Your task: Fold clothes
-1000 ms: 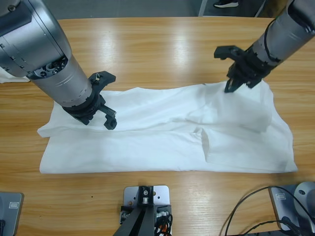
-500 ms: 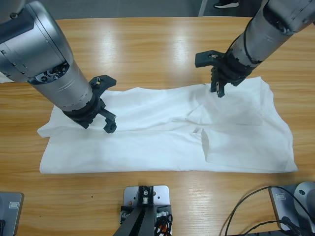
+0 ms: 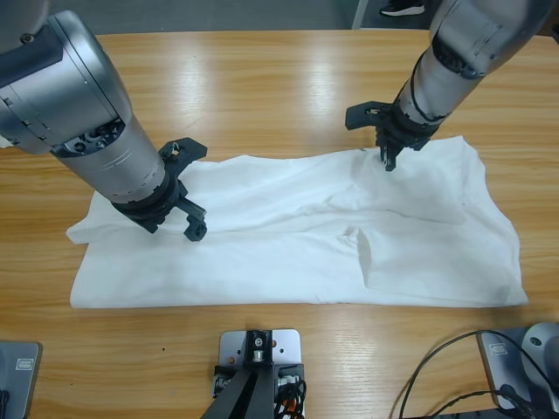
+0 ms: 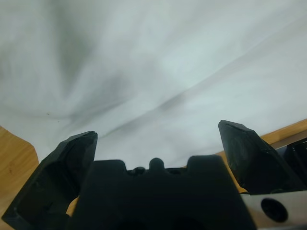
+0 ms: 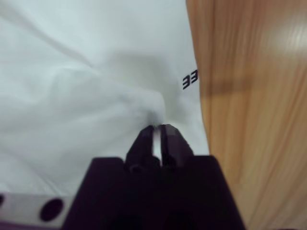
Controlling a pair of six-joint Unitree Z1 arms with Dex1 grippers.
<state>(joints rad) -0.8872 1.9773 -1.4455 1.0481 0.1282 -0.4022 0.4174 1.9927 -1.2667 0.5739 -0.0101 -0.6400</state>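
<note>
Carefully: my right fingers (image 5: 157, 136) pinch only thin T-shirt (image 3: 288, 236) edge, which could slip; left fingers (image 4: 158, 143) hang wide.

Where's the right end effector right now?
High view, upper right: right end effector pinches the white shirt at its far edge, near the table.

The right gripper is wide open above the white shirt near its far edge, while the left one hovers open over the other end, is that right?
Not quite. The right gripper is shut, pinching the white shirt, as the right wrist view shows. The left gripper is indeed open over the other end.
</note>
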